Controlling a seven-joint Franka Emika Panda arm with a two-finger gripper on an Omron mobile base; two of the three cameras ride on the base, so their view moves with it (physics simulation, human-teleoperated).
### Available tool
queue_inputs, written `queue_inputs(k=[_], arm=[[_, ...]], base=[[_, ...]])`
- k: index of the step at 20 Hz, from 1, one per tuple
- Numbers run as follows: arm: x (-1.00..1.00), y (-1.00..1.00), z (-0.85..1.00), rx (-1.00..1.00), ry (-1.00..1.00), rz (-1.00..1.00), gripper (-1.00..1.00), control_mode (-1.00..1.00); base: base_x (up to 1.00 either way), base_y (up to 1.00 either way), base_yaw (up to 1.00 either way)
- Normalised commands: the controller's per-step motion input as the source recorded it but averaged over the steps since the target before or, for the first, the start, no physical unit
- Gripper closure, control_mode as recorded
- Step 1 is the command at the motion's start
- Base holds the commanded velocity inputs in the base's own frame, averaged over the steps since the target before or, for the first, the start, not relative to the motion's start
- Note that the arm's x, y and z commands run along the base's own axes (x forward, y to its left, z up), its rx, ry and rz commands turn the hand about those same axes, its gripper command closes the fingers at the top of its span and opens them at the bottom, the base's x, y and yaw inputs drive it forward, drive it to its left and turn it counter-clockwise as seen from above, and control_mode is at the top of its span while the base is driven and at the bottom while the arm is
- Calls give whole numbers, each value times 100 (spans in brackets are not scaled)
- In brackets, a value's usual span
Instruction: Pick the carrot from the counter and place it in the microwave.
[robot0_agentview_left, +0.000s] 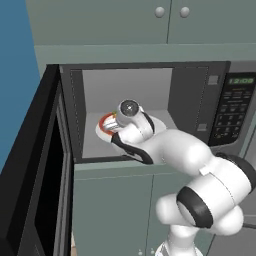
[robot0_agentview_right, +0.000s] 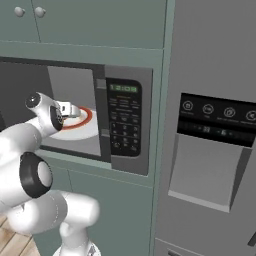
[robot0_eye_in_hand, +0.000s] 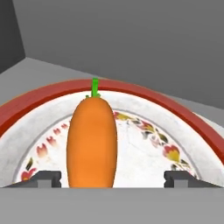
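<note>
The carrot (robot0_eye_in_hand: 92, 142) is seen lying on the red-ringed plate (robot0_eye_in_hand: 183, 120) inside the microwave (robot0_agentview_left: 195, 95), between the fingers (robot0_eye_in_hand: 48, 178), which are spread wide, clear of it.

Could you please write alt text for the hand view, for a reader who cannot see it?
An orange carrot with a small green top lies on a white plate with a red ring and small painted flowers, inside the grey cavity of the microwave. The gripper is open, with one dark finger tip on either side of the carrot and apart from it.
</note>
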Motion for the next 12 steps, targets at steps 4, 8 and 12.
queue_inputs(k=[4,8,12], arm=[[-46,-5,26,4,-8,-2,-100,-100],[-100,-1,27,12,-2,-6,-100,-100],[-100,-12,54,16,1,-9,-100,-100]], base=[[0,0,0],[0,0,0],[0,0,0]])
